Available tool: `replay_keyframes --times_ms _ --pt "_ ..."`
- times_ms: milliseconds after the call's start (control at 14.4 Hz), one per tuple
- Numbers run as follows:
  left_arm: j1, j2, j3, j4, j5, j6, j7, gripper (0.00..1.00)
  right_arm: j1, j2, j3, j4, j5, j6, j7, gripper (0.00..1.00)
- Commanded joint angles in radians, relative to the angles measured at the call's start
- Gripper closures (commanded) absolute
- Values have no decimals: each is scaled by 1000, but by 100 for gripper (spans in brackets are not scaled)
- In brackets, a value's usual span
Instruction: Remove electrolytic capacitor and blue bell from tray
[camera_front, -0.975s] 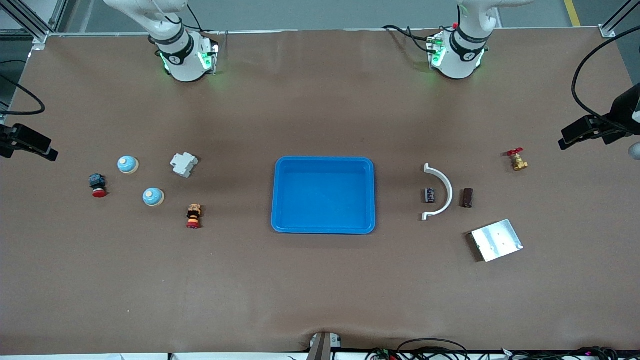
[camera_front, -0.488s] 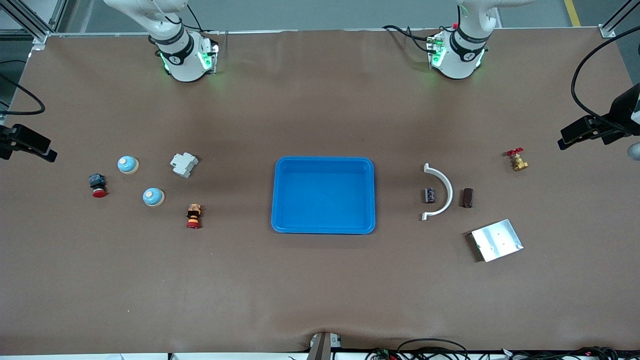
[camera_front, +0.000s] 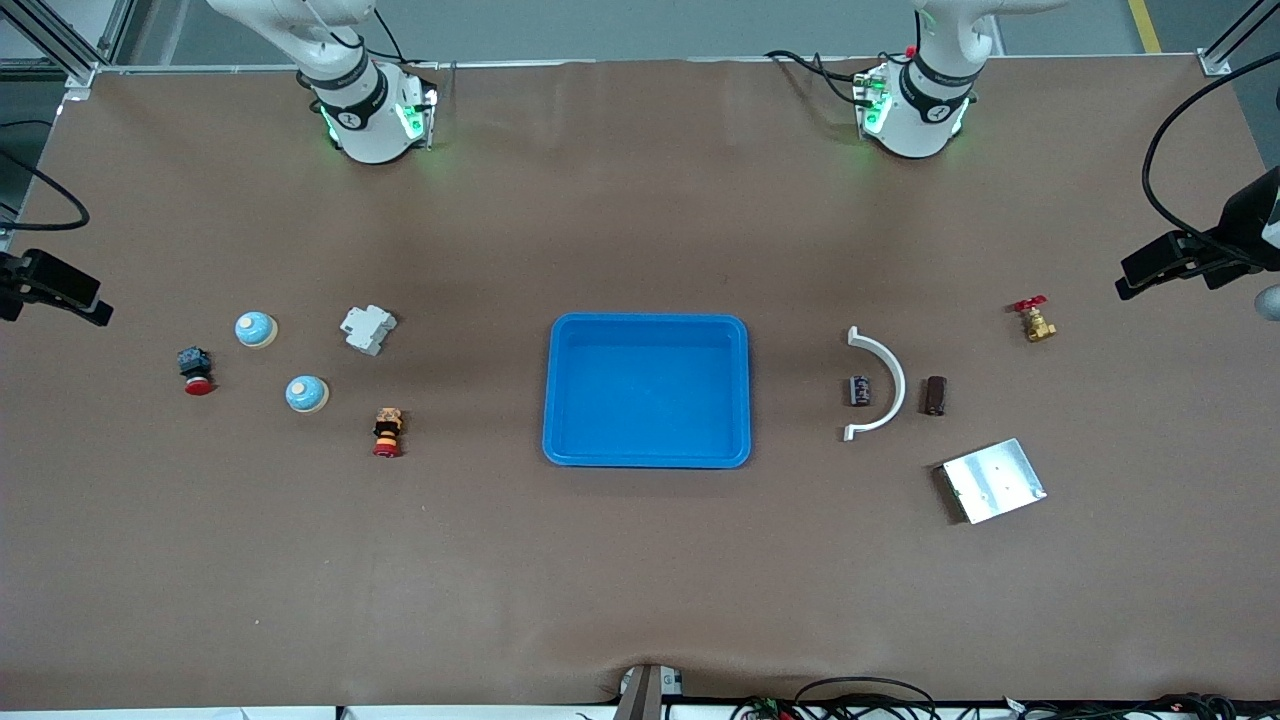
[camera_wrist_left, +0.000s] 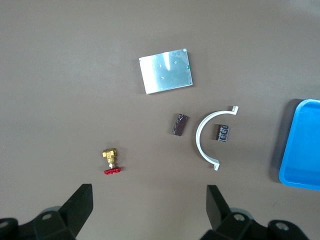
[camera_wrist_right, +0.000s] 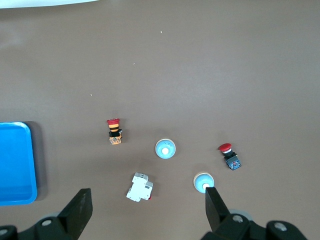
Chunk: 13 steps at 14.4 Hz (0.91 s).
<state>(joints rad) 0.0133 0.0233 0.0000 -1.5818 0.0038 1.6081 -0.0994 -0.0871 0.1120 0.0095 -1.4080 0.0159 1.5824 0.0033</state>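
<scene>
Both arms wait high, left gripper (camera_wrist_left: 147, 212) and right gripper (camera_wrist_right: 145, 212) spread wide. Empty blue plastic tray (camera_front: 647, 455) sits mid-table — dark cylindrical capacitor (camera_front: 859, 390) toward the left arm's end, two blue dome bells (camera_front: 306, 394) toward the right's

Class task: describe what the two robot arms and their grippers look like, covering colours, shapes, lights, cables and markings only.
Both arms are glossy white with rounded bases. The right arm's base and the left arm's base each carry a black band with a small white mark, glowing green lights and black cables. The left gripper and the right gripper have black, angular, wedge-shaped fingers on black bodies.
</scene>
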Motion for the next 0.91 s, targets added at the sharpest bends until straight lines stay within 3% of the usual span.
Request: replay_keyframes --times_ms 0,836 --pt "1 -5 -3 5 -13 -10 17 0 -16 -9 15 -3 -8 4 -11 0" --pt "1 -6 -3 13 -16 3 18 0 -10 -6 17 -11 -7 24 -8 0"
